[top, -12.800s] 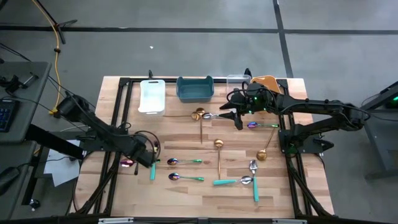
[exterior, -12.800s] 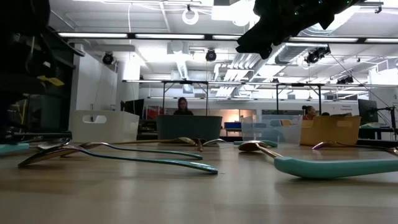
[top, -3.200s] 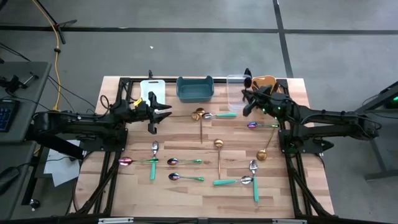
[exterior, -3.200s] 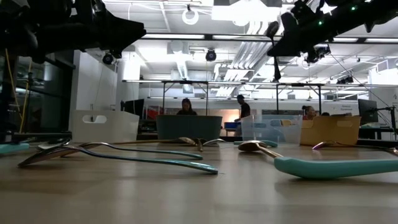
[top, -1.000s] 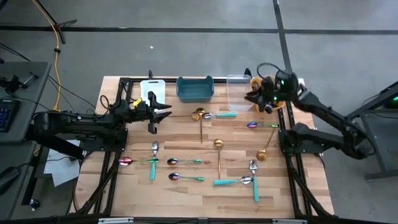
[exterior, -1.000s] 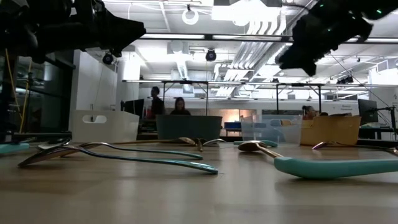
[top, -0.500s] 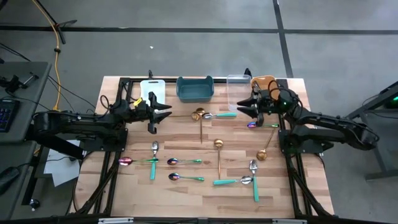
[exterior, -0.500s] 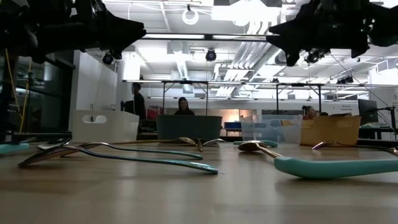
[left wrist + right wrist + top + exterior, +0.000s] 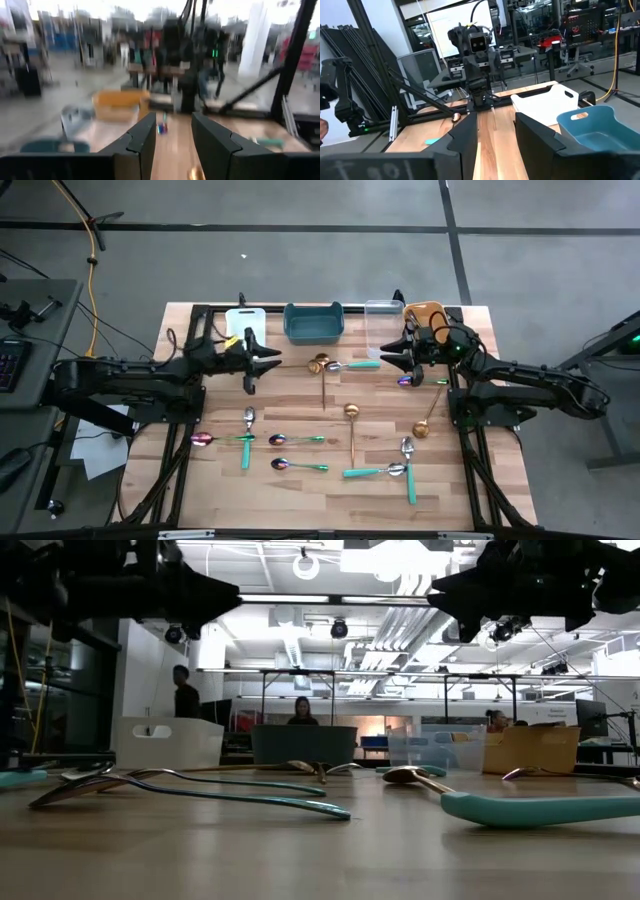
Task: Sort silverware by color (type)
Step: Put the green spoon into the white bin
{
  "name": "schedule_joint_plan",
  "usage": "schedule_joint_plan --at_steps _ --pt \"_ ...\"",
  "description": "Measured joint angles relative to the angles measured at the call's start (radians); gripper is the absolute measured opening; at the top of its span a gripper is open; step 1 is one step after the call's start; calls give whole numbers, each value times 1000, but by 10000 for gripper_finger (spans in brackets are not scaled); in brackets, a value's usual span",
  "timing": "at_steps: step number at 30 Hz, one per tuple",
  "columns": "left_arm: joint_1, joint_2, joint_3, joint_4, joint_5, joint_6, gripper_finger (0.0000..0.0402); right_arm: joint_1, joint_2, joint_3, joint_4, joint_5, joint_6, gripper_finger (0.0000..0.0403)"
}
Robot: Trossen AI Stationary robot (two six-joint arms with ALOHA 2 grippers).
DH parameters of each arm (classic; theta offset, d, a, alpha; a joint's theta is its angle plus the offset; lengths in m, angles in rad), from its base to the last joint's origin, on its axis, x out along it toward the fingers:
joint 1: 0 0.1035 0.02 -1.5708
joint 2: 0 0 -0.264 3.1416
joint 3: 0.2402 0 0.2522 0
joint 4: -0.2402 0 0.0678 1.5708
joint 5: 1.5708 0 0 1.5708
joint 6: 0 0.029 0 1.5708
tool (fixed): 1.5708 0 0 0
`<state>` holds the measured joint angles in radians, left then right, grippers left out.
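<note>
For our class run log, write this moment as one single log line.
left gripper: open, empty, raised near white bin | right gripper: open, empty, by clear bin | spoons: loose on table

white bin (image 9: 245, 317), teal bin (image 9: 313, 322), clear bin (image 9: 380, 315), orange bin (image 9: 425, 311)

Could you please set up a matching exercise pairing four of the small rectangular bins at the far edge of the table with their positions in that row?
Things:
1. white rectangular bin
2. teal rectangular bin
3. clear rectangular bin
4. orange rectangular bin

Places, seen from above:
A. second from the right arm's end
B. at the left arm's end, partly behind the left gripper
C. at the right arm's end, beside the right gripper
D. second from the left arm's end

Pairs: 1-B, 2-D, 3-A, 4-C
</note>
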<state>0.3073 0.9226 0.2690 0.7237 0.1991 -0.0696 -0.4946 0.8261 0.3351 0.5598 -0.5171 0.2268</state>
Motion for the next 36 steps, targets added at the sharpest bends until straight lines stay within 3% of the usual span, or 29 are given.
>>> schedule_joint_plan --at_steps 2,5,9,12,16,23,30,36 --pt "0 0 85 -212 20 1 117 0 0 0 0 0 0 126" --pt "-10 1 248 -658 79 1 117 0 0 0 -2 0 0 126" --pt "-82 33 437 -1233 78 -30 117 0 0 0 -2 0 0 126" --pt "-182 41 489 -1442 58 -128 118 0 0 0 -2 -1 0 126" --pt "-361 43 473 -1565 12 -289 117 0 0 0 -3 -1 0 126" --pt "-669 74 392 -1569 -115 -440 117 0 0 0 -11 -3 0 126" --pt "-816 165 348 -1570 -146 -554 117 0 0 0 -42 -2 0 126" --pt "-888 303 345 -1566 -186 -558 117 0 0 0 -71 -2 -2 126"
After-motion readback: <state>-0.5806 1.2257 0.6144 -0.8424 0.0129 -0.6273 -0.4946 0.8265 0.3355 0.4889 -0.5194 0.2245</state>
